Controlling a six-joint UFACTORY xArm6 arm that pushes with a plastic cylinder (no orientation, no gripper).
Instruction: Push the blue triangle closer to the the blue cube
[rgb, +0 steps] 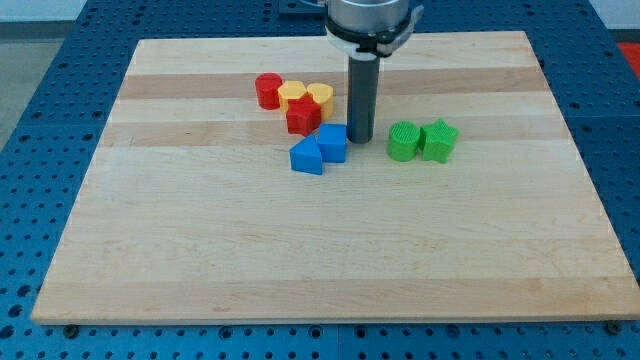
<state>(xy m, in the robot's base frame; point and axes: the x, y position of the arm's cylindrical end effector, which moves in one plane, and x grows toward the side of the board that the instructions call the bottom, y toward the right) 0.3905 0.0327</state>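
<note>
Wooden board (330, 250) lies on blue perforated table (40, 60). Rod has no fingers and holds nothing; my tip (361, 139) sits just right of blue cube (332, 143). Blue triangle (307, 156) touches the cube's lower left. Behind: red cylinder (267, 90), two yellow blocks (307, 96), shapes unclear, red block (303, 117). Green blocks (422, 141) sit to the right. Arm upper part cut off.

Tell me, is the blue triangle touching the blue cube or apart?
Touching. The blue triangle sits right against the blue cube, with no board showing between them. My tip stands just right of the cube.
</note>
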